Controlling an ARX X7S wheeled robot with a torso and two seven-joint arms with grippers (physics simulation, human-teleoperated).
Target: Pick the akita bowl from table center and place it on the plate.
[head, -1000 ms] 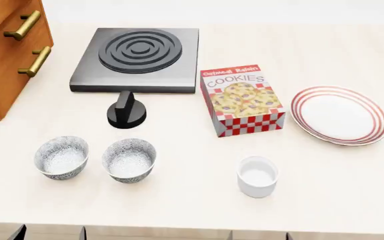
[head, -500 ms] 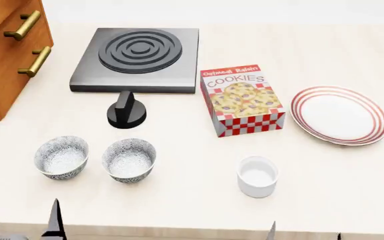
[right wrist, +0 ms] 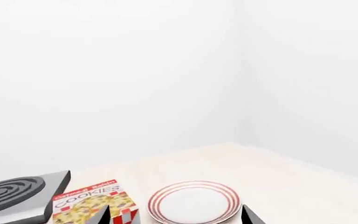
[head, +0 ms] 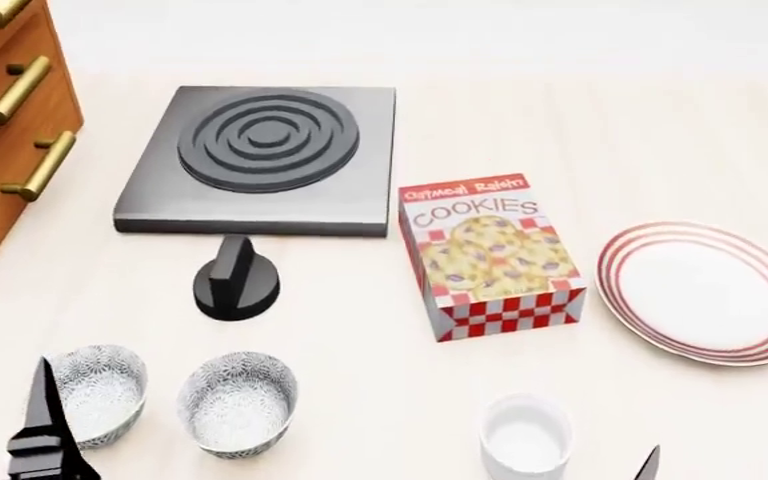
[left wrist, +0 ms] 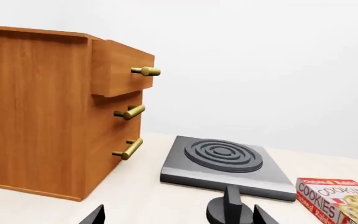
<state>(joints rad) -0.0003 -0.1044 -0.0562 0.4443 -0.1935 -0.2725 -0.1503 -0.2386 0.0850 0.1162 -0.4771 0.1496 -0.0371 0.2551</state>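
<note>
Two alike speckled grey-and-white bowls stand side by side at the table's near left. The one nearer the table's middle is the akita bowl; its twin is to its left. The plate, white with red rings, lies at the right and also shows in the right wrist view as the plate. My left gripper is open and empty, with one finger standing up in front of the twin bowl. The right gripper is open and empty, with a fingertip at the bottom edge of the head view.
A plain white cup stands near the front, right of the bowls. A cookies box sits between the bowls and the plate. Behind are a black knob, a grey stove plate and a wooden drawer cabinet at the far left.
Both grippers have risen into the head view from its bottom edge, the left finger now in front of the left bowl. The head view has shifted, so everything sits lower in it.
</note>
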